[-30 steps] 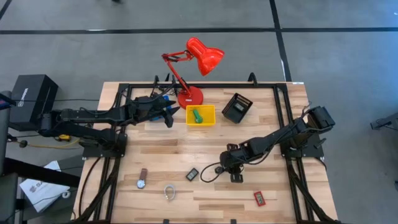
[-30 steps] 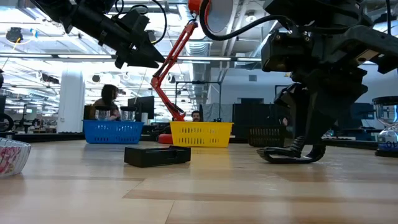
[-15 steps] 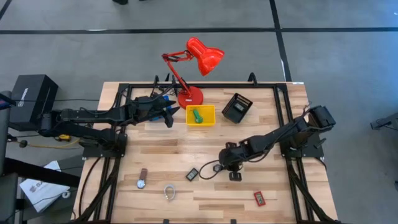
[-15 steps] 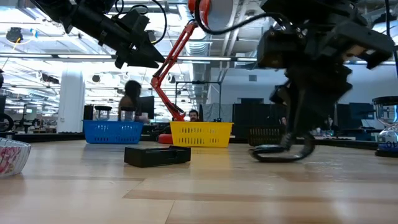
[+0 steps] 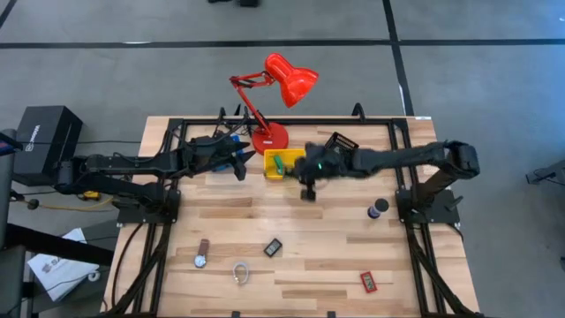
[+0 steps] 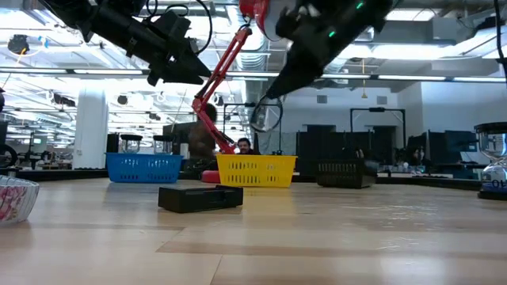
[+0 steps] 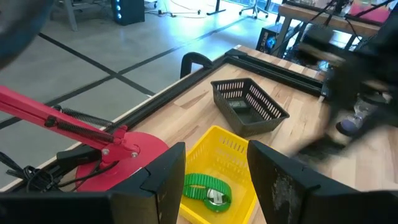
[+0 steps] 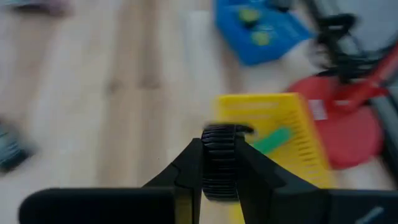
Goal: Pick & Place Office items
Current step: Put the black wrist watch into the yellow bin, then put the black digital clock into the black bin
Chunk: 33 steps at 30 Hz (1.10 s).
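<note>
Carrying a ribbed black wristband loop above the wooden table beside the yellow plastic tray, the right pincer is clamped tight on its strap; light, floppy and rubbery, it looks best pinched across the band. The left pincer waits half-spread nearby.

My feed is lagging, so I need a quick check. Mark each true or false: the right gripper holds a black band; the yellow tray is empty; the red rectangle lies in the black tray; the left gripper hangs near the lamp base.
1. The right gripper holds a black band: true.
2. The yellow tray is empty: false, a green piece lies in it.
3. The red rectangle lies in the black tray: false, it lies on the table near the front edge.
4. The left gripper hangs near the lamp base: true.
</note>
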Each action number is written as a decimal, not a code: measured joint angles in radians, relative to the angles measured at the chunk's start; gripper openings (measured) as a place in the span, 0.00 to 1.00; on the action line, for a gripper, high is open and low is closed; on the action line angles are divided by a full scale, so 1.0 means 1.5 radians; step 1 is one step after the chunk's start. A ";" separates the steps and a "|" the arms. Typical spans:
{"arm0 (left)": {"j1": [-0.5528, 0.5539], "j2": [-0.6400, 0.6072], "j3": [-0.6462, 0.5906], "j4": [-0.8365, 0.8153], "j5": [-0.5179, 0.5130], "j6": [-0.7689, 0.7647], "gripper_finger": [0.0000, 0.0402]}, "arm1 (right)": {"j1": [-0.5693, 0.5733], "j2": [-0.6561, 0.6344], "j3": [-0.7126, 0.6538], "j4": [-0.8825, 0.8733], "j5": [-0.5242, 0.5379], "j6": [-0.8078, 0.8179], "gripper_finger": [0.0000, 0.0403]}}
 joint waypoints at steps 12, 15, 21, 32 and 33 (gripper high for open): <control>0.000 0.000 0.000 0.002 0.000 0.000 0.42 | -0.135 0.115 0.001 0.062 -0.064 -0.021 0.15; 0.000 0.000 0.000 0.002 0.000 0.000 0.42 | -0.136 0.138 0.002 0.062 -0.064 -0.047 0.18; 0.000 0.000 0.000 0.002 0.000 0.000 0.42 | -0.134 0.160 0.008 0.075 -0.064 -0.072 0.31; 0.000 0.000 0.000 0.002 0.000 0.000 0.42 | -0.129 0.141 0.007 0.055 -0.064 -0.068 0.49; 0.000 0.000 0.000 0.002 0.000 0.000 0.42 | -0.127 0.137 0.006 0.050 -0.064 -0.068 0.49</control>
